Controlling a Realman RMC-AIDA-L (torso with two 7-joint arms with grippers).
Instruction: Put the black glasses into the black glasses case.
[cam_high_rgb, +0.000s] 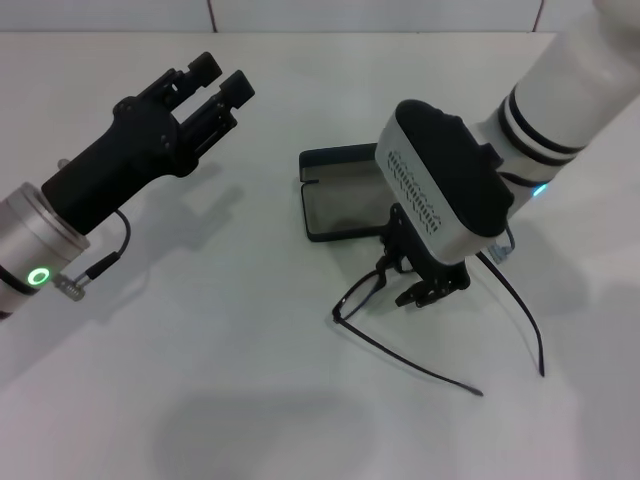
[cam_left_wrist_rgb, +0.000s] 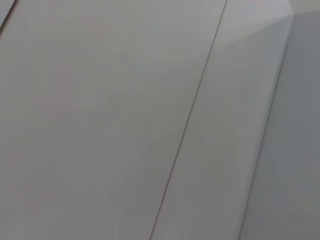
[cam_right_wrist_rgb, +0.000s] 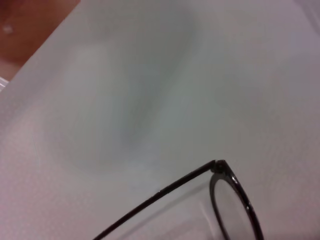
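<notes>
Your right gripper stands at the front of the black glasses, just on the near side of the black glasses case. Its jaws sit at the frame front, but they have not yet closed on it. The glasses rest on the white bench with both temple arms spread and pointing away from the case, which lies open, grey lining up.

Judged from this, the grasp is the step in hand: confirm a firm hold on the frame before lifting, and mind the spread temples when moving toward the case.

The right wrist view shows a hinge corner and one temple at close range; the head view alone shows the case.

Your left gripper hangs well left of the case, jaws open, holding nothing.
</notes>
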